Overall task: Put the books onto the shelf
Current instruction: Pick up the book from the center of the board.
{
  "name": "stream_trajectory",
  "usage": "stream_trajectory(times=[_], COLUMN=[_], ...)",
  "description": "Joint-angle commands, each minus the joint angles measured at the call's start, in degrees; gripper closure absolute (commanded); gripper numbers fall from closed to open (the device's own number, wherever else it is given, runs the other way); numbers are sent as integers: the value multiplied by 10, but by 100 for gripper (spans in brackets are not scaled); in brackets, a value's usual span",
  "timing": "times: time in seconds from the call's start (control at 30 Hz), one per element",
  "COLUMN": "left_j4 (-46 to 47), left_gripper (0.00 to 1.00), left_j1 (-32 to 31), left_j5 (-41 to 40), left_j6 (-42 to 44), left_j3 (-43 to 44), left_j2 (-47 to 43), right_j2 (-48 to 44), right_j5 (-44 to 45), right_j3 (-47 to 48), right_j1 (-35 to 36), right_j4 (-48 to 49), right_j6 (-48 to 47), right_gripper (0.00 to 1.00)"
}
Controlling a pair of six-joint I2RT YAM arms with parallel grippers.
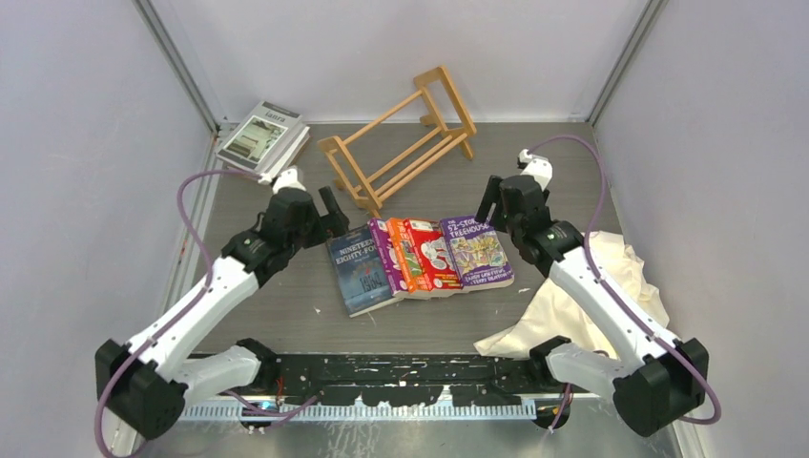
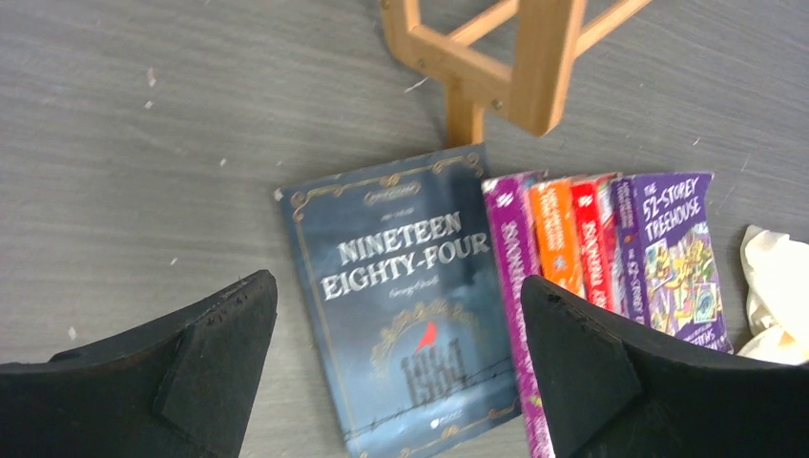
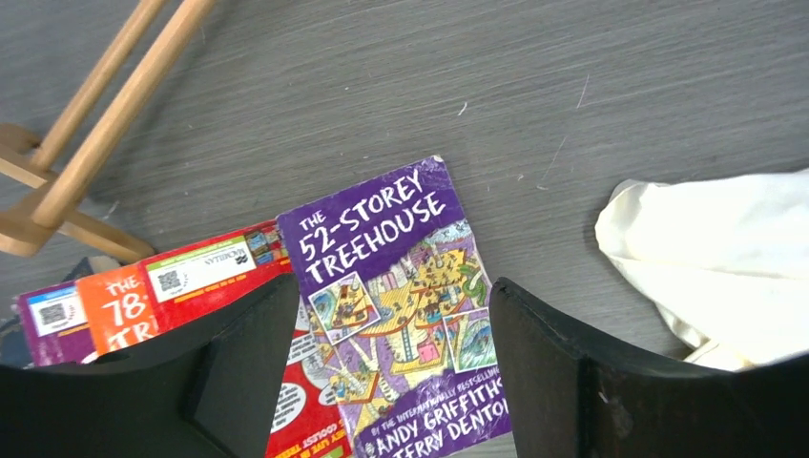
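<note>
A row of books lies flat mid-table: a dark blue one (image 1: 361, 272), a purple-spined one (image 1: 384, 256), an orange one, a red one (image 1: 426, 254) and a purple one (image 1: 477, 251). Two larger grey and white books (image 1: 262, 136) are stacked at the back left corner. The light-wood shelf (image 1: 399, 138) sits behind the row, turned diagonally. My left gripper (image 1: 332, 212) hovers open over the dark blue book (image 2: 401, 296), holding nothing. My right gripper (image 1: 490, 204) is open above the purple book (image 3: 401, 305), also holding nothing. The shelf's end frame (image 2: 515, 67) shows just beyond the blue book.
A crumpled cream cloth (image 1: 582, 305) lies at the right, close to the purple book and under the right arm. Grey enclosure walls bound the table on three sides. The shelf's slats (image 3: 105, 105) reach into the right wrist view at top left.
</note>
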Motion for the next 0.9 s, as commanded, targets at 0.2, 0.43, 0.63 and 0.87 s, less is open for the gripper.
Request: stream_trajectory(times=[0.2, 0.43, 0.63, 0.87], left_j4=[69, 68, 55, 60], left_gripper=[3, 2, 2, 2], left_j1=[-18, -18, -26, -31], left_j5=[-46, -9, 12, 24], left_j6=[20, 1, -15, -23], left_j3=[131, 109, 83, 65], left_j2=[127, 109, 75, 53], right_j2=[57, -49, -166, -211], right_j5=[16, 18, 39, 27], right_j3=[44, -56, -142, -199], right_j1=[1, 8, 46, 71], right_j4=[-45, -106, -167, -184], right_j6=[73, 269, 411, 511], right_gripper=[21, 25, 24, 23])
